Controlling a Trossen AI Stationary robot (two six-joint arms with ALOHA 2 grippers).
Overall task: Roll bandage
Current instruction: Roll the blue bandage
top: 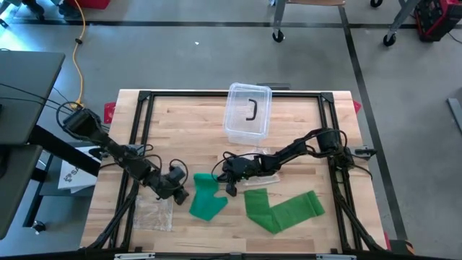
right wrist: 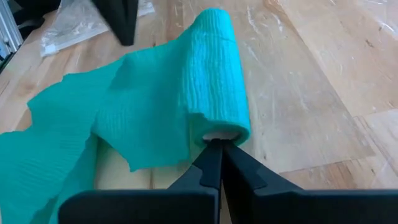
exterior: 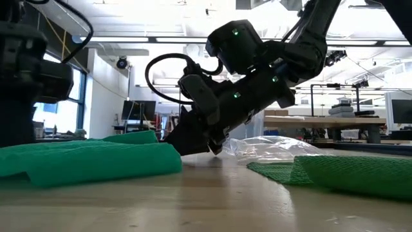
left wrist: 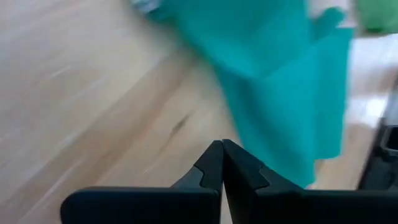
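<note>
We see our left arm reaching in from the left edge of the desk (top: pixel 289 144), stretched low and slanting toward the middle, its left gripper (top: pixel 182 189) near the front with both fingers (left wrist: pixel 211 165) pressed tip to tip, holding nothing. Our right arm comes in from the right side, elbow bent, forearm running leftward and tilted down. Its right gripper (top: pixel 229 175) sits close to the desk surface near the centre, fingers (right wrist: pixel 210 163) closed together to a point.
</note>
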